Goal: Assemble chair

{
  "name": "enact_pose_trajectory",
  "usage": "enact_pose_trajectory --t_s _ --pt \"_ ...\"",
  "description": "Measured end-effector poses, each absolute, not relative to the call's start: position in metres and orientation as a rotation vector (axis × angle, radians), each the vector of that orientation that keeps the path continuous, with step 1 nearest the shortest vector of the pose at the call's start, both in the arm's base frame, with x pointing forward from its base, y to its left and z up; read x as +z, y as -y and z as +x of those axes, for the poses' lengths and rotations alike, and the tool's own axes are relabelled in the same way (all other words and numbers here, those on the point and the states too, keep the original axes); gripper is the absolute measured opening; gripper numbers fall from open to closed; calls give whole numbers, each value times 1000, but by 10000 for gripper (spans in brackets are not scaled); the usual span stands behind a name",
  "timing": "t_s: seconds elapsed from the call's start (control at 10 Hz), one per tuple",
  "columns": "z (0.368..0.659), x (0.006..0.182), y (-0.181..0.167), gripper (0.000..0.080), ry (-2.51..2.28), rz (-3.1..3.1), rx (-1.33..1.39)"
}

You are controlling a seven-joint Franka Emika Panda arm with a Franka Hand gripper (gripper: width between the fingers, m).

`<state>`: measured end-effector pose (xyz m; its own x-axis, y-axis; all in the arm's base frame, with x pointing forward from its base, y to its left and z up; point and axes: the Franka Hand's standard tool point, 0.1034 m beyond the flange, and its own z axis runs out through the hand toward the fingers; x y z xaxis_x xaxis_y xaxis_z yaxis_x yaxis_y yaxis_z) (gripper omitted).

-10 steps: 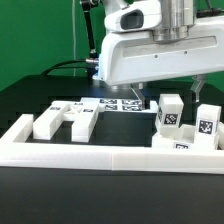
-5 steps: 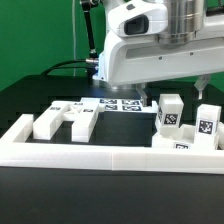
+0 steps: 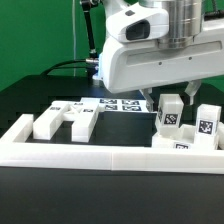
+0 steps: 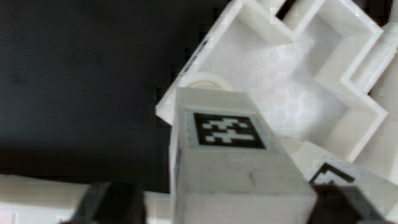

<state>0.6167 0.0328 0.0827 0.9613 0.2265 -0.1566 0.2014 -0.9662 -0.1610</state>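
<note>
Black desk [image 3: 30,95], white border wall [image 3: 100,160]. Behind that wall, jaws astride upright leg [image 4: 228,130]; whether clamped, cannot tell. Risk: toppling through off-centre squeeze.

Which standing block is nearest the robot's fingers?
The upright tagged block on the exterior view's left of the pair, directly beneath the fingers; the other block stands aside.

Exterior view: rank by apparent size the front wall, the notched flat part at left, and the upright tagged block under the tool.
1. Front wall, widest by far, though nearest the camera.
2. Notched flat part.
3. Upright tagged block.
</note>
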Motion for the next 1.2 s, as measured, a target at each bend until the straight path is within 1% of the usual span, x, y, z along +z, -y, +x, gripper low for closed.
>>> enact_pose_trajectory --t_s 0.1,0.6,0.9,1.2 --pt "617 83 -32 288 344 -2966 259" --pt "617 82 -32 289 320 -2968 261" --pt "617 82 -34 291 22 -3000 283" --pt "612 82 -43 291 -443 -3002 251"
